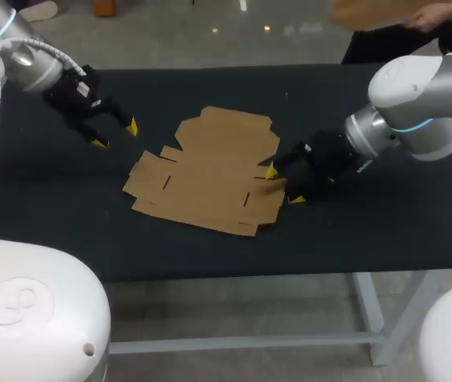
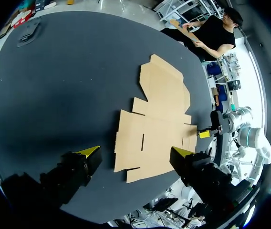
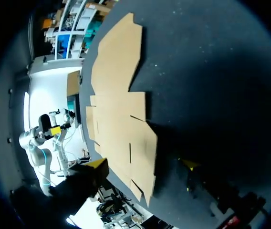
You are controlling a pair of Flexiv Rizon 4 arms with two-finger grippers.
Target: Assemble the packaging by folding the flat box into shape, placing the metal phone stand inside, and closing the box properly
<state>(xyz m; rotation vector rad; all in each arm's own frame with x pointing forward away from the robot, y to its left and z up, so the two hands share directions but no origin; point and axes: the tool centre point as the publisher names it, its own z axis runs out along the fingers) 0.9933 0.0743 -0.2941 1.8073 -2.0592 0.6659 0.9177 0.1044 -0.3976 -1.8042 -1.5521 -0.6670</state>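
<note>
Since the flat box (image 1: 210,171) is thin, light, scored cardboard lying spread on the worktop (image 1: 385,231), I judge it will flex at its creases and skate if pushed, so an outer flap's edge is where to grip. Left of the box and apart from it my left jaws hang wide and empty; at the box's right edge my right jaws gape too, one tip over a flap, nothing blocking either.
</note>
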